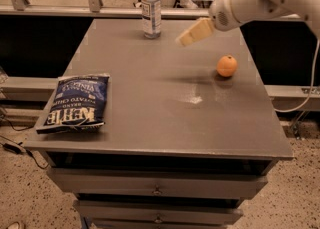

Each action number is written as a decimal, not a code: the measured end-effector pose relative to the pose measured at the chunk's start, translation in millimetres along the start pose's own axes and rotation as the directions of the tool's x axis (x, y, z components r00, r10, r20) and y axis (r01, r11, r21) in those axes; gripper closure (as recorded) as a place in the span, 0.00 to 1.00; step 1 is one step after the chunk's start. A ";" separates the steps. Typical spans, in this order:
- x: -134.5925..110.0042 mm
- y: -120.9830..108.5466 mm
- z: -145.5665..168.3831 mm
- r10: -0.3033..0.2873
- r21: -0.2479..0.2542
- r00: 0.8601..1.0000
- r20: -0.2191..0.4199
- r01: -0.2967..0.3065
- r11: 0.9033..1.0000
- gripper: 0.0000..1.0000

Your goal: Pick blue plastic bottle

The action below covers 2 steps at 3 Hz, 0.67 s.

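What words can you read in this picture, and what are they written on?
"KETTLE": big white letters on the chip bag.
"BRAND POTATO CHIPS": smaller, just above it, as far as it can be made out.
Label on the blue plastic bottle: too blurred to read.
The gripper, hovering right of the bottle: no writing.

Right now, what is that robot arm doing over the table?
A robot arm reaches in from the right, and its claw hovers above the table with nothing in it. It is meant to grab the water bottle, which stands upright at the back edge, a little left of the claw and not yet touched. An orange sits on the right side, and a blue chip bag lies flat near the front left.
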<state>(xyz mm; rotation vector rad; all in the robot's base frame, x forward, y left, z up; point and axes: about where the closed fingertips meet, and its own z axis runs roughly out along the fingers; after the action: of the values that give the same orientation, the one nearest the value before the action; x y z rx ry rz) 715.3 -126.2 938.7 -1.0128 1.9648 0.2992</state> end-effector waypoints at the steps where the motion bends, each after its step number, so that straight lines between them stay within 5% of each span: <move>1: -38.2 2.4 46.2 0.096 -0.060 0.984 0.152 -0.088 0.994 0.00; 2: -65.4 -2.3 85.2 0.131 -0.063 0.959 0.250 -0.119 0.991 0.00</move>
<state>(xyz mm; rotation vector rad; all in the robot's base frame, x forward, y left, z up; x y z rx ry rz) 786.3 -45.6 941.3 -0.8359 1.7978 0.5219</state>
